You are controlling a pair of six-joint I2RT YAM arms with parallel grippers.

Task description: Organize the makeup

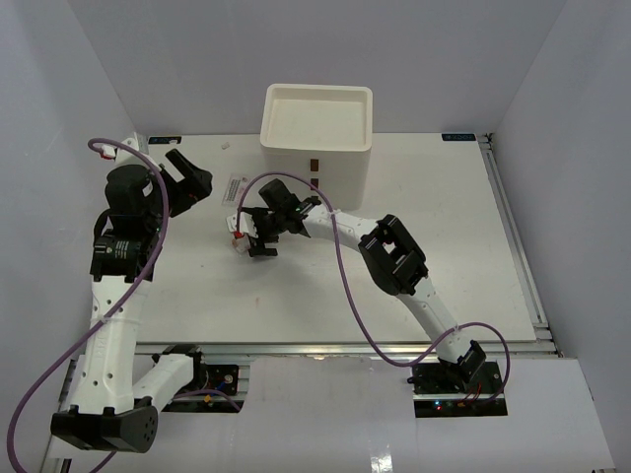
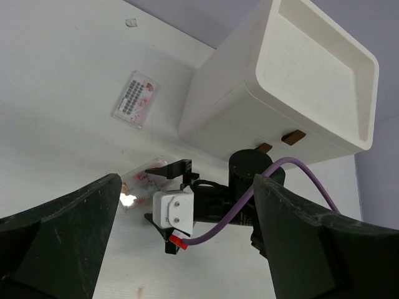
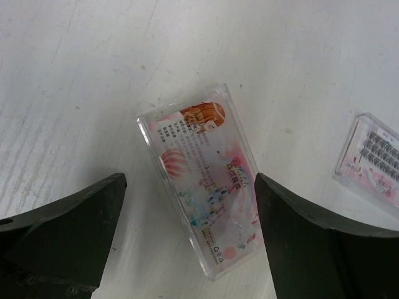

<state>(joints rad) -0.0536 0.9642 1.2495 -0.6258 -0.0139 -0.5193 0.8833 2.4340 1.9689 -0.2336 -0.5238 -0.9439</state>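
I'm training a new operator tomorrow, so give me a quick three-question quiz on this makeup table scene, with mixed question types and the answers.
1. True or false: the right gripper is open, with a clear packet lying between its fingers.
2. How many clear packets does the right wrist view show? A one, B two, C four.
3. What is the left gripper holding?
Key: 1 true. 2 B; the second packet lies at the view's right edge. 3 nothing; it is open and empty.
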